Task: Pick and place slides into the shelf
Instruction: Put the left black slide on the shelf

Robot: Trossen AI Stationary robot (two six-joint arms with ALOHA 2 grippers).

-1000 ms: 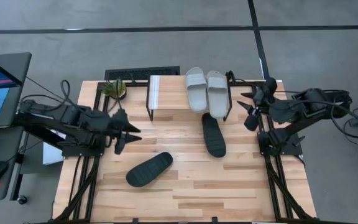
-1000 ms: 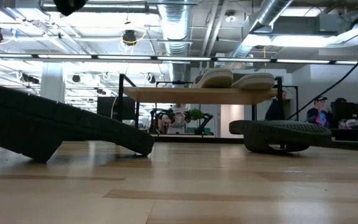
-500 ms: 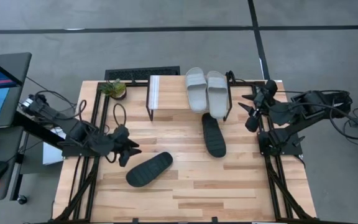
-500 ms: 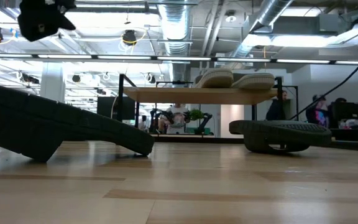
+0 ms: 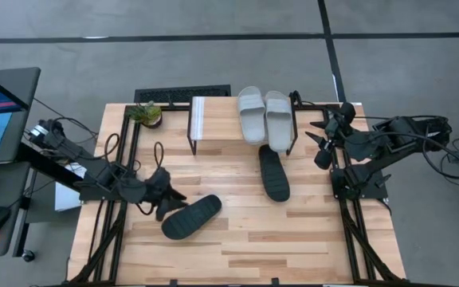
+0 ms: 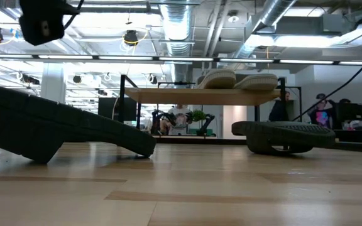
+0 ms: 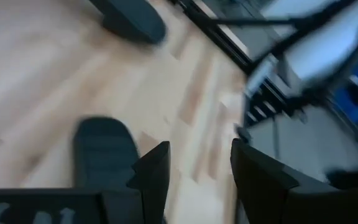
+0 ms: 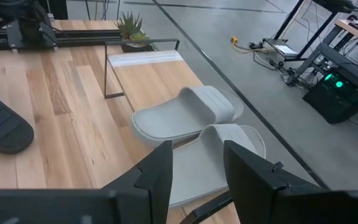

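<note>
High view: left gripper (image 5: pixel 171 202) is held well up, jaws spread, above the near black slide (image 5: pixel 191 217) on the counter (image 5: pixel 253 239). Two grey slides (image 5: pixel 264 114) are seated on the shelf (image 5: pixel 213 115); second black slide (image 5: pixel 274 173) lies below it. Right gripper (image 5: pixel 317 142) is parked at the shelf's end, jaws parted, empty.

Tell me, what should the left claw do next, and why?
Probably drop lower and close on the near black slide. The left claw is open and hovers well above that slide's end, not gripping it yet. Both grey slides already sit on the shelf, and the right claw waits beside it.
</note>
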